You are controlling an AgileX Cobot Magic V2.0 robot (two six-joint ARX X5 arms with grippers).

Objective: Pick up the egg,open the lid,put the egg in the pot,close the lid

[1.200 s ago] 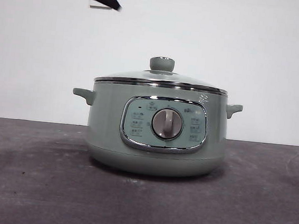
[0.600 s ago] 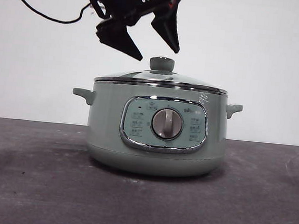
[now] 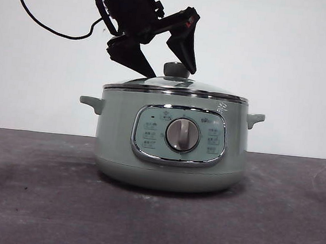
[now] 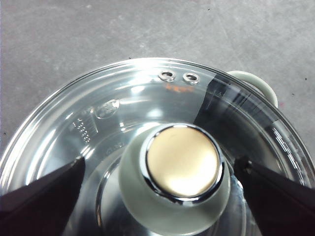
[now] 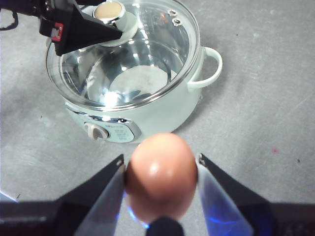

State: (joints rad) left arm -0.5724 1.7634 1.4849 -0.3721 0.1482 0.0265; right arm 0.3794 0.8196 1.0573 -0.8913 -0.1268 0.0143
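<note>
A: Where is the egg (image 5: pixel 161 176) held?
B: It is gripped in the right hand (image 5: pixel 160 172), above the desk (image 5: pixel 261 103), near the pot (image 3: pixel 171 140).
A: And the lid (image 3: pixel 176 87)?
B: It is seated on the pot. Its knob (image 4: pixel 174 169) is straddled by the left hand (image 3: pixel 168 65), spread open and not touching it.

Open left claw (image 4: pixel 162 172) straddles the lid (image 4: pixel 123 113) knob (image 4: pixel 179 177).

We saw the lid (image 3: pixel 176 87) on the pot (image 3: pixel 170 140), its knob (image 4: pixel 173 178) between our left claw's (image 3: pixel 169 72) jaws; the egg (image 5: pixel 161 176) sat in our right claw (image 5: pixel 160 169).
</note>
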